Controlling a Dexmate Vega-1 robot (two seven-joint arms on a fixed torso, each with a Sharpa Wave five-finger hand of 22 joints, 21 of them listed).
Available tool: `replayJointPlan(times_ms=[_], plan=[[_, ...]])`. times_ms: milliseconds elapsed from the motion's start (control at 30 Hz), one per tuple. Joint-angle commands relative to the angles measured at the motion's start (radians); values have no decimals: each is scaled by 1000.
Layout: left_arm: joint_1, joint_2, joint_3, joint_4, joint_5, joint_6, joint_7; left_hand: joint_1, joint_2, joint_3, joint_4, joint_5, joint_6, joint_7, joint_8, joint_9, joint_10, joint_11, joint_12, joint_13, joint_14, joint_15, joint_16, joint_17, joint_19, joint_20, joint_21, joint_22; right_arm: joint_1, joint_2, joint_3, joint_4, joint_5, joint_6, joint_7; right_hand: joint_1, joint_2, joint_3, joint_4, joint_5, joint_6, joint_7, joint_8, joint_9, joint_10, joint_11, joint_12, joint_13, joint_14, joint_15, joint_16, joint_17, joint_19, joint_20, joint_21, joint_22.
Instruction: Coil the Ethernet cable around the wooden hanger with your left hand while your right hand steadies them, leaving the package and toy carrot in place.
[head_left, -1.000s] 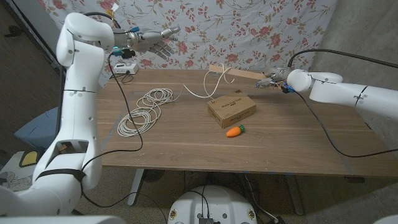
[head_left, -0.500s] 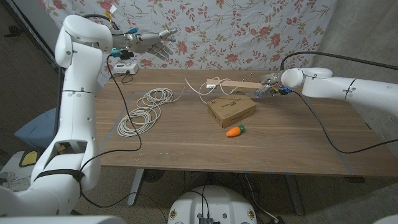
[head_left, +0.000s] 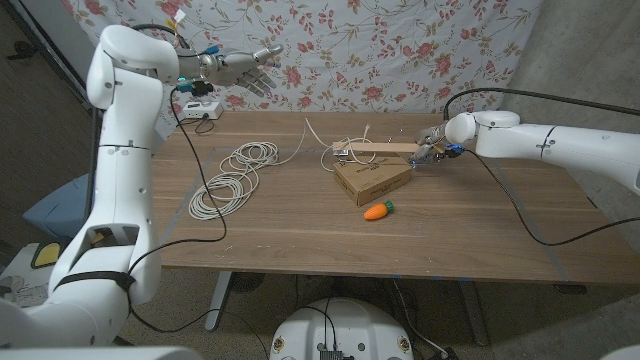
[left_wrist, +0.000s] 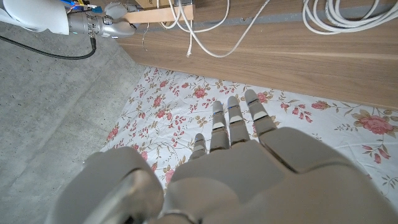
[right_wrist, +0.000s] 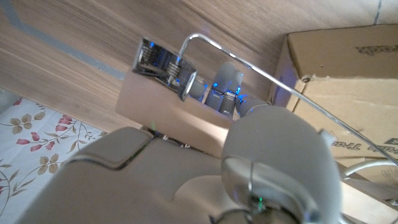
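- My right hand (head_left: 432, 150) grips one end of the hanger (head_left: 385, 150), right of centre in the head view. I judge that I hold it by the end so the bar stays free for winding. In the right wrist view my fingers (right_wrist: 227, 84) are wrapped on the wood, beside a metal clip (right_wrist: 158, 62) and the wire hook (right_wrist: 249, 59).
- The hanger lies roughly level just behind the package (head_left: 372, 178), at or just above its far edge; I cannot tell whether they touch.
- My left hand (head_left: 245, 66) is up in the upper left of the frame, fingers spread and holding nothing, in front of the floral cloth (head_left: 400, 50). The left wrist view shows the fingers (left_wrist: 233, 121) straight and apart.
- The cable (head_left: 235, 175) lies mostly in loose coils on the left half of the table (head_left: 300, 235). One strand (head_left: 318, 140) runs to the hanger's left end and loops over it.
- The carrot (head_left: 378, 210) sits just in front of the package, near centre.
- Room: the table is bare between the coils and the package, and that looks like my left hand's best way in. The package and carrot crowd the hanger's near side, so winding should stay above and behind them. The hanger lies close to the far table edge.
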Motion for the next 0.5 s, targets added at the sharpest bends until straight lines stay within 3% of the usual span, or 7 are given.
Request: replayJointPlan(times_ms=[33,100,200,267,367,400,500], plan=[[-6,1,-9,17,-7,-16,2,13,4,-4,-1,6,-3,1,5,3,-2,1,2,4,-2,-3,2,3,-6,6,-2,3,37,37,-70,1,-86,-83,41,38,9,45,-28,-12,-114,-30,-102,-40,-118,-19,-74,-114,-24,-153,-269,-190,-33,-117,-37,-3],[-6,2,-10,20,-8,-18,1,13,4,-4,-1,6,-3,1,5,3,-2,1,2,4,-2,-2,3,3,-6,6,-2,3,44,37,-84,-8,-115,-105,42,61,-12,58,-51,-29,-196,-47,-157,-59,-215,-30,-128,-188,-57,-153,-443,-293,-58,-116,-69,-5],[-7,2,-12,22,-9,-21,2,14,4,-4,-1,6,-2,2,6,3,-3,1,2,4,-2,-2,3,3,-6,6,-3,3,53,38,-99,-19,-142,-132,50,82,-88,46,-94,-45,-334,-62,-181,-89,-347,-26,-209,-276,-157,-151,-670,-432,-96,-108,-108,-4],[-9,3,-13,26,-11,-25,0,14,4,-5,-1,6,-2,2,6,3,-3,0,2,4,-2,-2,3,3,-6,6,-3,3,58,37,-109,-27,-163,-152,49,69,-157,-2,-104,-40,-461,-74,-178,-118,-485,-9,-305,-347,-262,-146,-826,-522,-128,-101,-133,-2],[-13,5,-12,30,-9,-27,0,14,4,-5,-1,7,-2,3,6,3,-3,1,2,4,-3,-3,3,4,-6,6,-4,3,57,32,-105,-31,-165,-161,40,53,-216,-54,-106,-26,-567,-73,-178,-144,-596,7,-401,-392,-363,-129,-902,-562,-160,-90,-161,-2],[-16,5,-13,34,-11,-27,-2,15,4,-5,-1,7,-2,1,6,3,-3,1,2,5,-3,-2,3,4,-6,6,-4,3,54,28,-95,-33,-153,-165,37,39,-233,-84,-100,-15,-633,-76,-179,-160,-659,6,-456,-414,-416,-116,-928,-573,-183,-73,-178,0],[-18,7,-12,36,-9,-29,-3,15,4,-5,-2,7,-2,1,6,3,-4,2,1,5,-3,-2,3,4,-6,6,-5,3,55,25,-84,-34,-139,-172,41,-17,-289,-156,-79,0,-716,-71,-174,-186,-736,7,-534,-445,-500,-86,-966,-591,-238,-50,-220,-2]])
